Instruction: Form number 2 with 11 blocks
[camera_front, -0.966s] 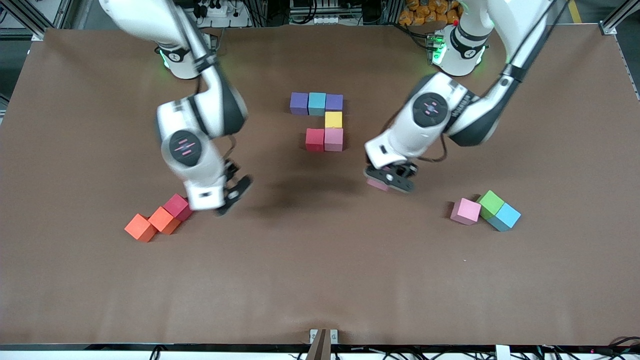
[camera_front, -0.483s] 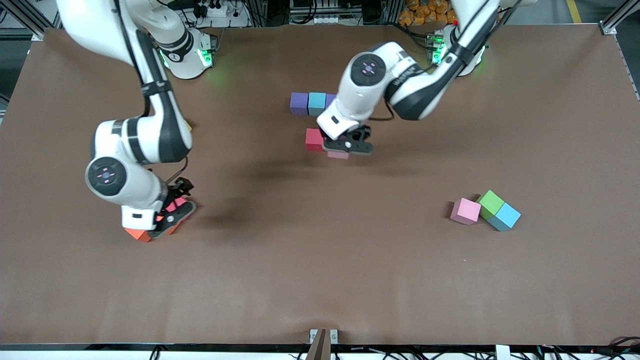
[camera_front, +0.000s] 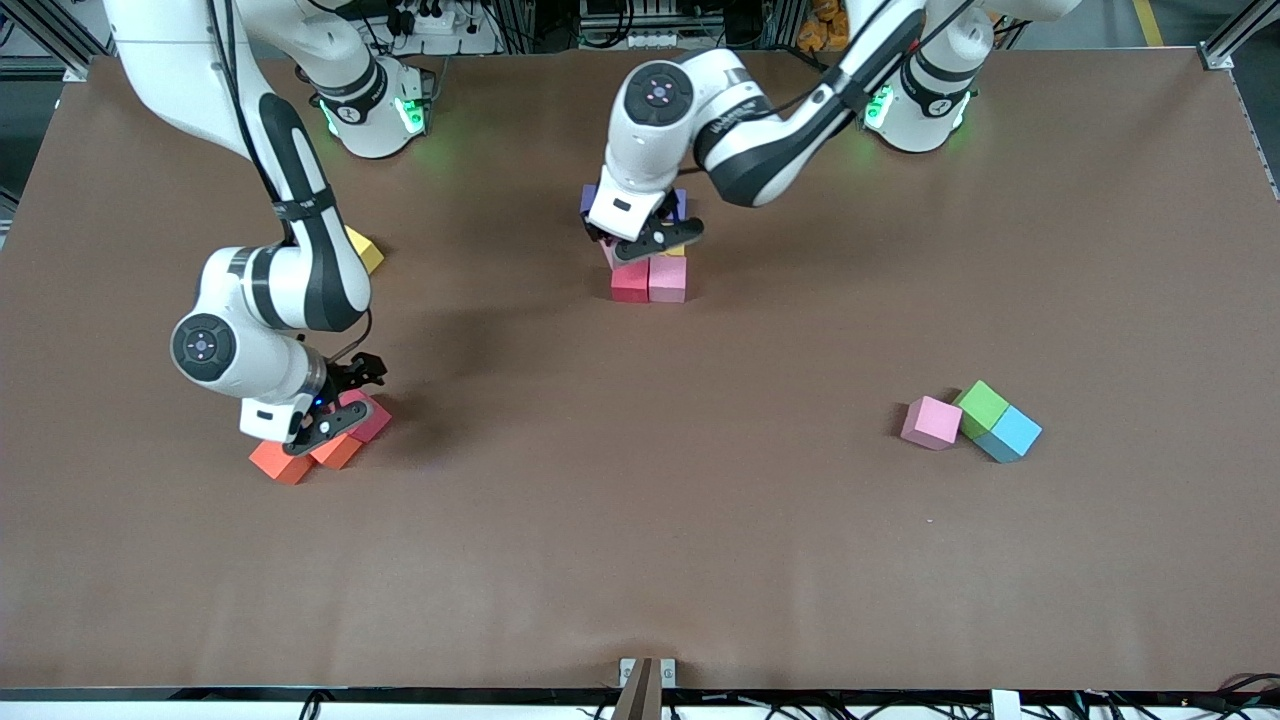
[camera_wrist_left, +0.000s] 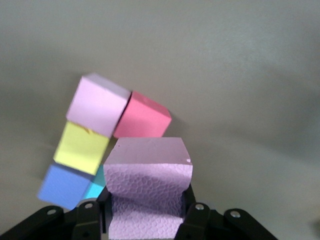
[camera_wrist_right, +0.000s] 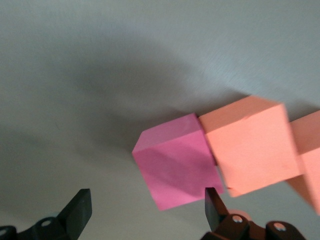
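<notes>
We are seeing the left arm reaching in from its base and bending down over the half-built number 2 (camera_front: 640, 250) in the middle of the table (camera_front: 640, 560). The left gripper (camera_front: 640, 240) is clamping a pale pink block (camera_wrist_left: 147, 187) between its fingers, just above the digit's crimson block (camera_front: 630, 281). Taking that crimson block as our landmark: a pink block (camera_front: 667, 279) is touching it on the side toward the left arm's end, a yellow block (camera_wrist_left: 81, 148) is sitting next to that pink one farther from the front camera, and the purple (camera_front: 590, 196) and sky-blue (camera_wrist_left: 95, 189) blocks are lying farther again, mostly hidden by the arm.

The right arm is folding down well toward its own end of the table. The right gripper (camera_front: 325, 425) is spread wide and holding nothing, hovering above a crimson-pink block (camera_wrist_right: 177, 167) that touches one orange block, with a second orange block beyond that one. A lone yellow block (camera_front: 363, 250) is lying near that arm.

Toward the left arm's end and nearer the camera, we count three more: one pink (camera_front: 931, 422), one green (camera_front: 981, 407), one sky-blue (camera_front: 1013, 432).
</notes>
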